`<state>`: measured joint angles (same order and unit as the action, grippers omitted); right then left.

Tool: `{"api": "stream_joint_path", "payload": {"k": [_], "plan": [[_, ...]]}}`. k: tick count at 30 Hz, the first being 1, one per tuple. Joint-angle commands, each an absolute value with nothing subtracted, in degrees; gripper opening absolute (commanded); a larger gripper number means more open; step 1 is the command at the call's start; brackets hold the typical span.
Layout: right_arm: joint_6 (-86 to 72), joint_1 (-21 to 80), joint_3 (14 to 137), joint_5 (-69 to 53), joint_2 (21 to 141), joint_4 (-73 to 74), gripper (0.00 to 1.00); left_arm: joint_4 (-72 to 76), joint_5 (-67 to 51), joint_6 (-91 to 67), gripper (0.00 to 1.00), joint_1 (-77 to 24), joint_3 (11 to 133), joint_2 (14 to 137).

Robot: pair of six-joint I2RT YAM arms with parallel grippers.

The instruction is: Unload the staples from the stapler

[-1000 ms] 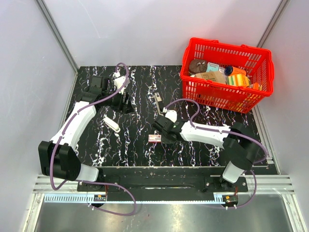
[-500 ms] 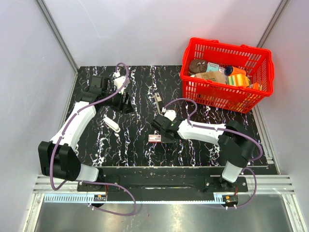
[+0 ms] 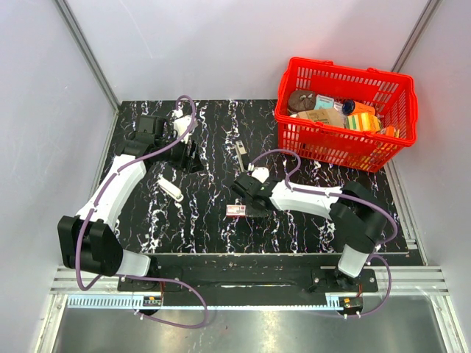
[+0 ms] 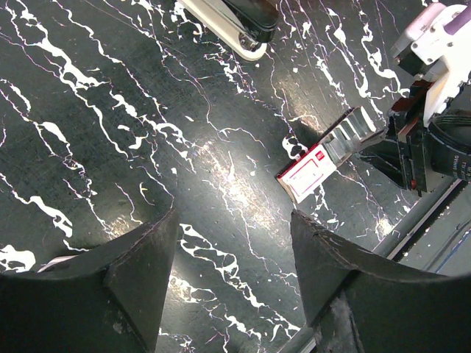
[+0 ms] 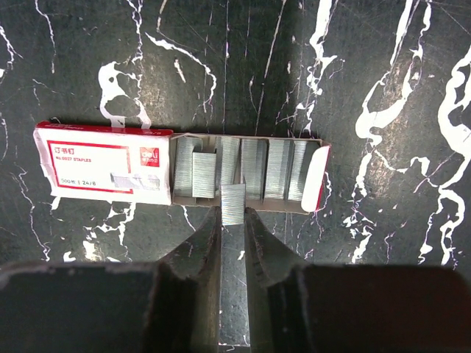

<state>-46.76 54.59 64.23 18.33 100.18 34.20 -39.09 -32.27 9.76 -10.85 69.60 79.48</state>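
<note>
Right wrist view: a red-and-white box [image 5: 103, 168] lies on the black marbled table [image 5: 383, 88] with its inner tray [image 5: 318, 176] slid out toward the right of the frame. The tray holds several grey strips [image 5: 274, 170] lying side by side. The right gripper [image 5: 233, 220], low in the centre of the frame, has its fingers [image 5: 207, 243] drawn nearly together, pinching the staples [image 5: 233, 204] as one short grey strip. The strip's far end reaches over the tray's near edge, among the others; whether it rests on them cannot be told. Seen from the top external camera, a red basket [image 3: 335, 151] sits at the upper right of the table, filled with a round brown item [image 3: 300, 100], a cardboard packet [image 3: 321, 116] and orange packages [image 3: 364, 121]. The white stapler [image 3: 170, 187] lies left of centre, well apart from the box. The left gripper [image 4: 234, 213], in its own wrist view, has its fingers spread wide over bare table and holds nothing, with the box toward the right of that frame and the stapler at the top edge.
</note>
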Motion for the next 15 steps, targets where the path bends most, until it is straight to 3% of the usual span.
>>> {"api": "stream_joint_path", "payload": {"k": [1, 15], "plan": [[-46.41, 54.14, 66.45, 18.02, 100.81, 34.72, 0.07, -37.88, -31.64, 10.81, 0.66, -10.99, 69.35, 77.26], [-46.58, 53.97, 67.06, 18.02, 101.6, 35.42, 0.15, -37.97, -31.38, 10.98, 0.67, -11.07, 69.26, 76.55]]}}
